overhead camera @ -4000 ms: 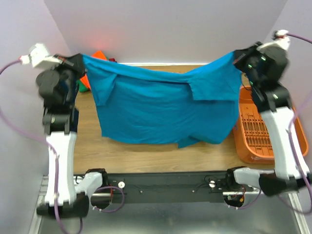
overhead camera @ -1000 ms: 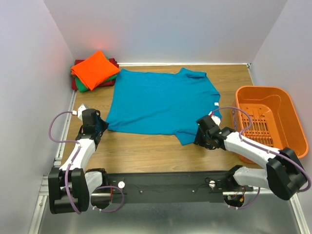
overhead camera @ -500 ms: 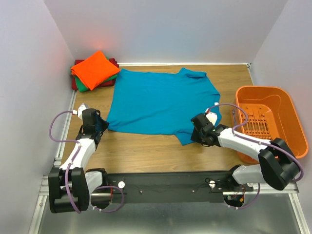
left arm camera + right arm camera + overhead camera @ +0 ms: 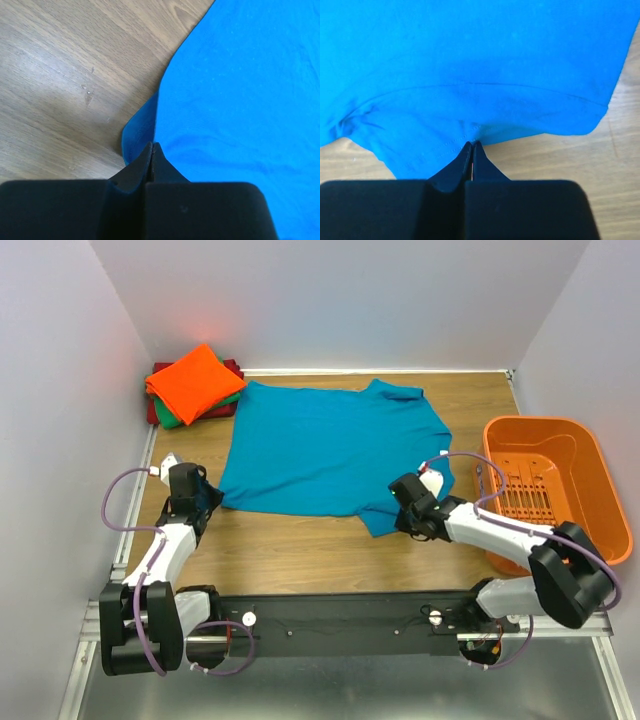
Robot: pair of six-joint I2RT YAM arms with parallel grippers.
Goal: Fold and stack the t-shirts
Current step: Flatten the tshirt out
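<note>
Now | teal shirt (image 4: 330,450) spread flat mid-surface (image 4: 300,550), folded stack (image 4: 195,380) far left | left hand (image 4: 152,145) pinched together on near-left hem corner | right hand (image 4: 471,144) pinched together on near-right hem | likely light, limp, prone to sag; corners and hems grip best

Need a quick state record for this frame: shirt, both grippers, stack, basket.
teal t-shirt: spread flat on table, unfolded
left gripper: shut on its near-left corner
right gripper: shut on its near-right edge
folded stack: far-left corner; orange t-shirt on top, green t-shirt and dark red t-shirt beneath
basket: right side, apart from the shirt
</note>
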